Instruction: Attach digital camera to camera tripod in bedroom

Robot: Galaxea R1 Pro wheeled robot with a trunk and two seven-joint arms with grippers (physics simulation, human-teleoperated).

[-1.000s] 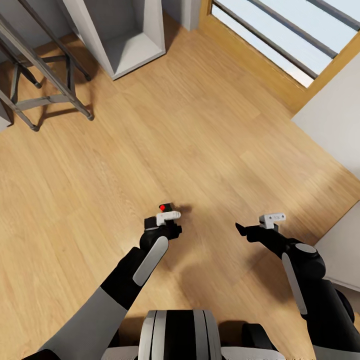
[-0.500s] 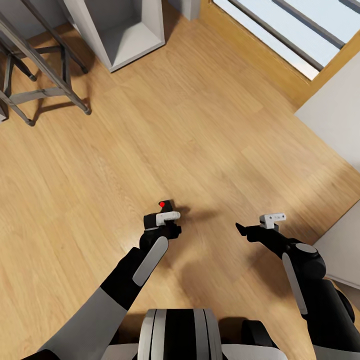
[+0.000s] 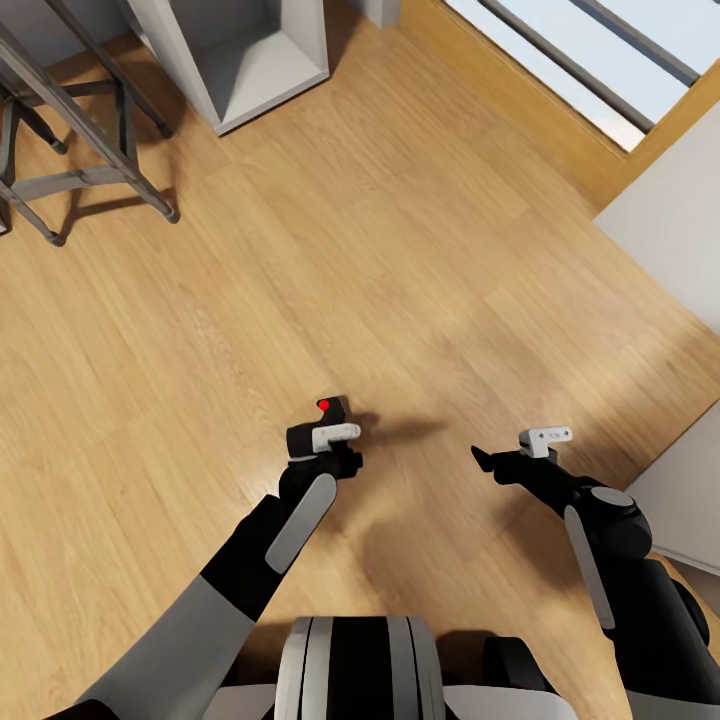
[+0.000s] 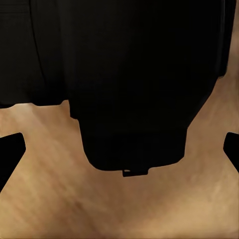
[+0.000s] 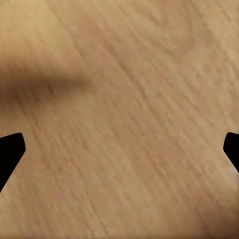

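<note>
A: How many cameras do you count?

B: One. The digital camera [image 3: 330, 408], black with a single red button on top, sits in the left end effector [image 3: 322, 437], held above the wood floor [image 3: 400, 260]. In the left wrist view its dark body [image 4: 129, 74] lies between the two fingertips [image 4: 10, 154], which stand wide at either side of it; whether they press on it I cannot tell.

A: And the right one?

B: The right end effector [image 3: 490, 460] carries nothing. Its two fingertips [image 5: 9, 149] are spread far apart, with bare floorboards [image 5: 129, 119] between them.

A: Where is the camera tripod?

B: No camera tripod in view; one metal stool, at the far left corner of the floor, well apart from the camera. I can count silver legs and black feet there, but the top is cut off by the frame.

A: Anything else?

B: One white shelf [image 3: 250, 60] just beside the stool, and one wooden door [image 3: 580, 90] with pale strips at the far right.
</note>
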